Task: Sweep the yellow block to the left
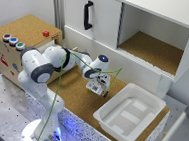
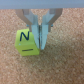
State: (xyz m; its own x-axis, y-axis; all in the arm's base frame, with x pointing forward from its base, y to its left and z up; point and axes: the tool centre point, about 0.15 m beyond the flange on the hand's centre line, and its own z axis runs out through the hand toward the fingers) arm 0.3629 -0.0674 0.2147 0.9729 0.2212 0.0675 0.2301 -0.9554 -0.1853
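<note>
In the wrist view the yellow block [image 2: 28,42] is a small yellow-green cube with a dark "N" and a dash on its faces. It rests on the cork board. My gripper [image 2: 42,46] is down at the board with its fingers [image 2: 44,35] closed together and nothing between them. They stand right beside the block, touching or nearly touching its side. In the exterior view my gripper [image 1: 97,88] points down over the middle of the cork board [image 1: 75,98]. There the block is hidden by the hand.
A white tray [image 1: 128,113] sits on the board at the exterior view's right of the gripper. A white cabinet with a black handle [image 1: 87,14] and an open shelf [image 1: 148,46] stands behind. A cork box [image 1: 28,28] carries a small red block [image 1: 45,33] and coloured buttons [image 1: 13,41].
</note>
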